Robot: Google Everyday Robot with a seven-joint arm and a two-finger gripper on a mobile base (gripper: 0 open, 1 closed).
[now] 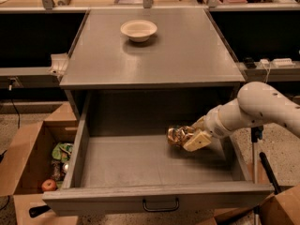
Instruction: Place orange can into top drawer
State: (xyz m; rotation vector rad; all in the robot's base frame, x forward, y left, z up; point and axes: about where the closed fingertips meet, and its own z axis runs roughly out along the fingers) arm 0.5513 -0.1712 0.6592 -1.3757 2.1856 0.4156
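Observation:
The top drawer (154, 201) is pulled wide open, a deep grey box with a small dark handle (161, 205) on its front panel. The orange can (176, 136), dented with orange-gold and brown print, lies on its side inside the drawer toward the right, low over the drawer floor. My gripper (187, 138) reaches in from the right on a white arm (255, 110) and is shut on the can, with one cream finger (197, 140) in front of it. I cannot tell whether the can touches the floor.
A cream round bowl (138, 30) stands on the grey cabinet top (187, 50). An open cardboard box (28, 163) with produce stands on the floor at the left. Another box corner (281, 207) and a dark stand (257, 139) are at the right.

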